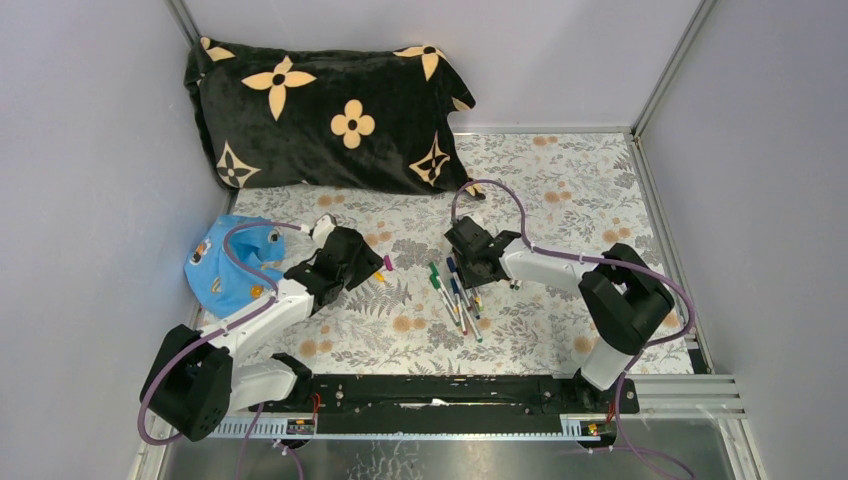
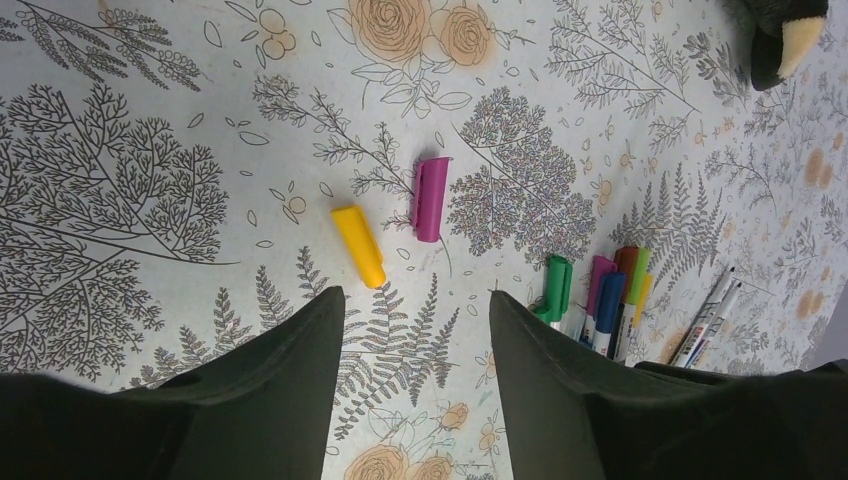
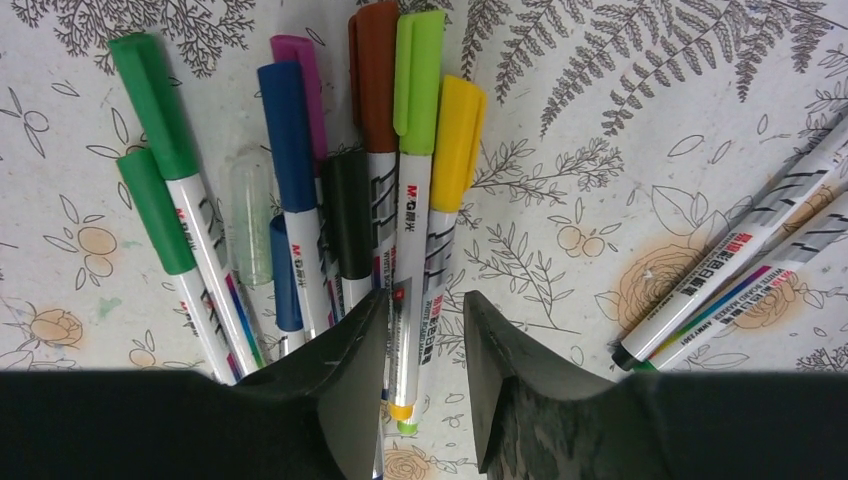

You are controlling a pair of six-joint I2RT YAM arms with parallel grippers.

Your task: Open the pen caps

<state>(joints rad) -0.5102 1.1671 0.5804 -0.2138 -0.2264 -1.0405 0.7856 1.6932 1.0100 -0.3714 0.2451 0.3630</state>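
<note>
Currently, two loose pen caps, a yellow cap (image 2: pixel 358 246) and a purple cap (image 2: pixel 431 199), lie slightly apart on the floral tablecloth (image 1: pixel 560 200), just ahead of the left gripper (image 2: pixel 415 296), whose jaws stand apart with nothing between them. I see the capped pens (image 1: pixel 455 295) bunched mid-table. The right gripper (image 3: pixel 425 296) is spread, straddling the white barrel of the light-green-capped pen (image 3: pixel 415 170) — contact I cannot confirm. A black flowered pillow (image 1: pixel 320 110) lies at the back, left of centre.

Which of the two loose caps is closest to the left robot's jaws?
The yellow cap: it lies just off the left gripper's jaws; the purple cap lies farther out.
</note>
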